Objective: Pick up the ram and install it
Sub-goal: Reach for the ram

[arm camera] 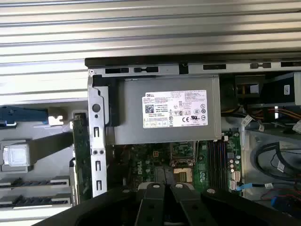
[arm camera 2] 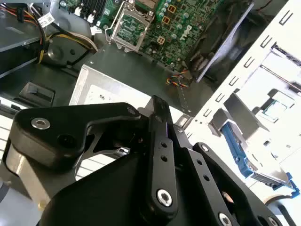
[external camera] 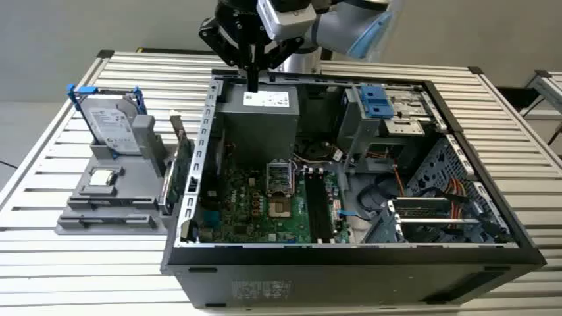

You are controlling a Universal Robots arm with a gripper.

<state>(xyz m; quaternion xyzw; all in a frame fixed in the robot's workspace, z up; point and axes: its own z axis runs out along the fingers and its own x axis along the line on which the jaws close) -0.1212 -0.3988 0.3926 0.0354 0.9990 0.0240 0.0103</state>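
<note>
The arm (external camera: 347, 29) points straight down over the power supply (external camera: 263, 122), fingers (external camera: 253, 78) pressed together.

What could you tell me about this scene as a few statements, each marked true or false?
1. The pincer hangs above the computer case, near the silver power supply box. True.
2. The computer case is closed up. False: its side is open and the green motherboard shows inside.
3. The hard drive lies inside the case. False: it stands upright in the grey holder outside the case, on the exterior view's left.
4. The case sits on a slatted metal table. True.
</note>
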